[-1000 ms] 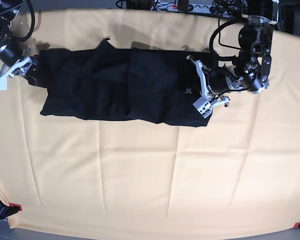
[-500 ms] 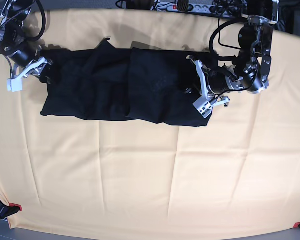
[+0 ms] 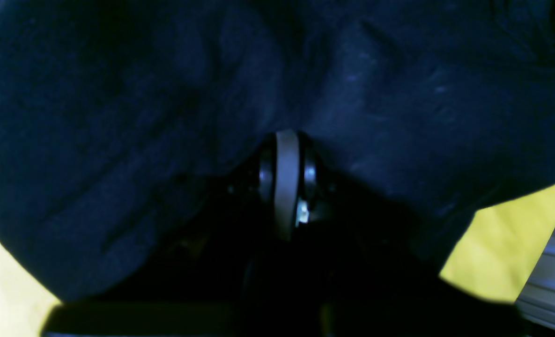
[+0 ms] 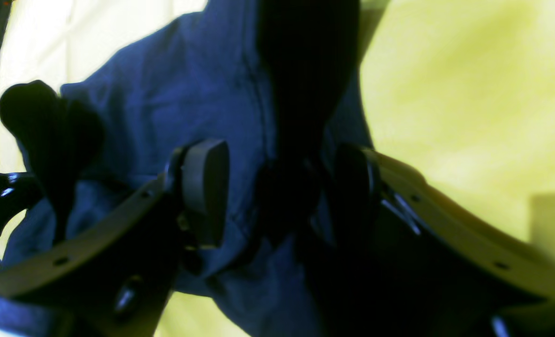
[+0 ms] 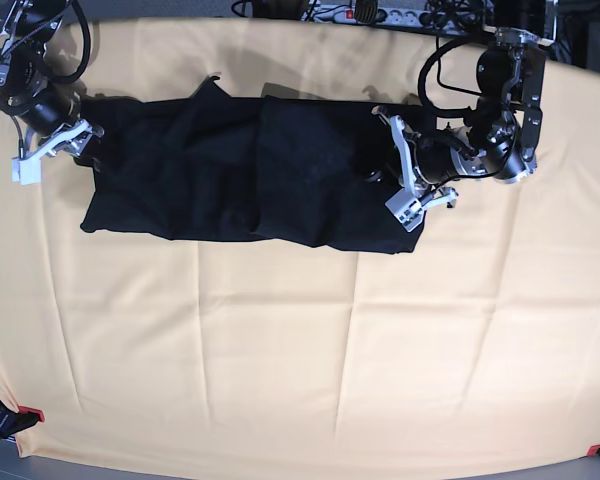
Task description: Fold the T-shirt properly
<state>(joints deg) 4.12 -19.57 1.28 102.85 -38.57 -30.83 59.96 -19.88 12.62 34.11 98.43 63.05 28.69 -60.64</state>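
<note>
Two arms flank the T-shirt [image 5: 240, 170] on yellow cloth [image 5: 300, 350]: left jaws clamp fabric, right jaws apart.

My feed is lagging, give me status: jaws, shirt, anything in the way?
Left gripper shut on the T-shirt. Right gripper jaws apart, straddling the shirt's edge. Shirt in a long band on the cream cloth. Nothing in the way.

T-shirt [image 4: 211, 84] fold between parted gripper [image 4: 277, 187] pads
</note>
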